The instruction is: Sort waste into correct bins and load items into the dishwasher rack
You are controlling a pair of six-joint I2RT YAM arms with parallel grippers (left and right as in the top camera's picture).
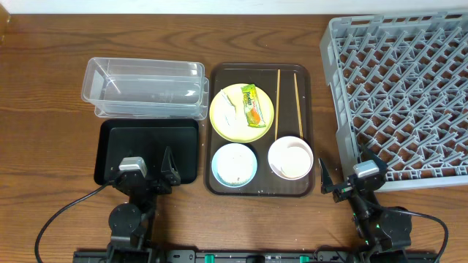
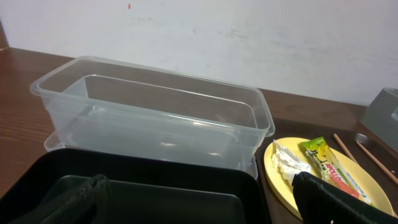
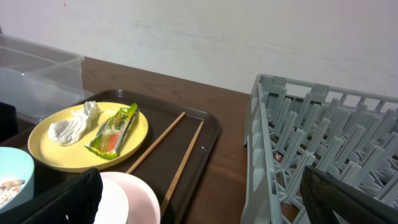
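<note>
The yellow plate (image 1: 232, 124) on the brown serving tray holds the green-and-orange wrapper (image 1: 252, 104) and white paper scraps (image 1: 228, 109). Two chopsticks (image 1: 277, 102) lie to its right. In front stand the light blue bowl (image 1: 234, 164) with rice grains (image 3: 9, 185) and the white bowl (image 1: 290, 157) with the small cup (image 1: 294, 152) inside. The clear tub (image 1: 146, 88) is behind the black tray (image 1: 146, 150). The grey rack (image 1: 402, 88) fills the right. My left gripper (image 1: 150, 172) is open and empty over the black tray's front edge. My right gripper (image 1: 344, 179) is open and empty between the white bowl and the rack.
The brown serving tray (image 1: 307, 80) sits mid-table between the bins and the rack. A strip of bare wooden table (image 1: 322, 109) separates it from the rack. A white wall (image 3: 217, 37) stands behind the table. Cables run from both grippers to the front edge.
</note>
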